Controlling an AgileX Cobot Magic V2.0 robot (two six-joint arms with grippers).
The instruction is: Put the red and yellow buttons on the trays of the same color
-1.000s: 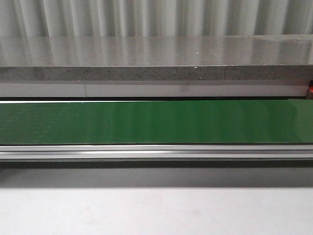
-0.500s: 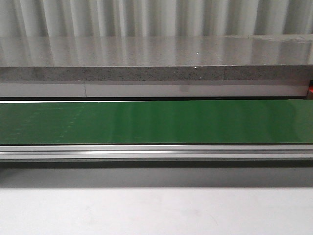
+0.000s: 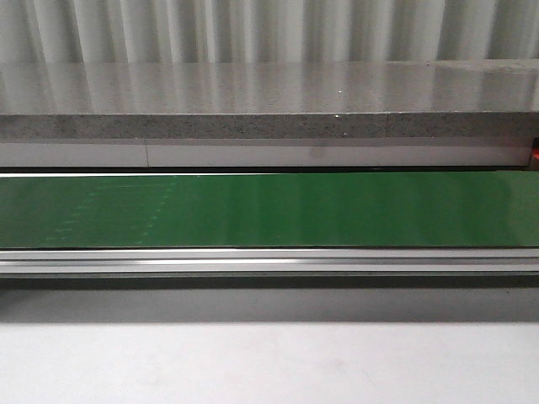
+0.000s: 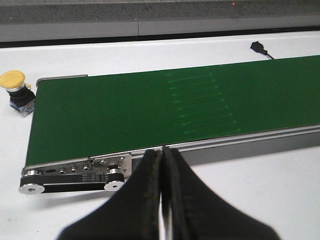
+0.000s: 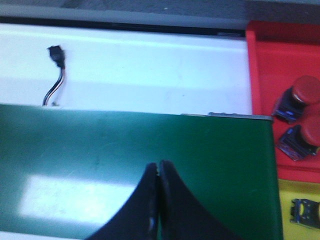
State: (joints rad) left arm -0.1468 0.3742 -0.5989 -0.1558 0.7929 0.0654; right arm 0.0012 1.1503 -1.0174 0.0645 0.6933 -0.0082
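Yellow button [image 4: 12,79]: domed cap, dark base, off belt [image 4: 150,110] end; both tools [image 4: 161,155] [image 5: 158,172] seemingly closed, empty.

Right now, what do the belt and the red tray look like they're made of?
Belt: looks like smooth green rubber or PVC, slightly glossy; it reflects light in the right wrist view. Red tray: apparently moulded plastic, uniform colour with a raised rim. Neither is certain from looks alone.

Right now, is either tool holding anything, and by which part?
Nothing is held. The left tool and the right tool are both shut on nothing, fingers together.
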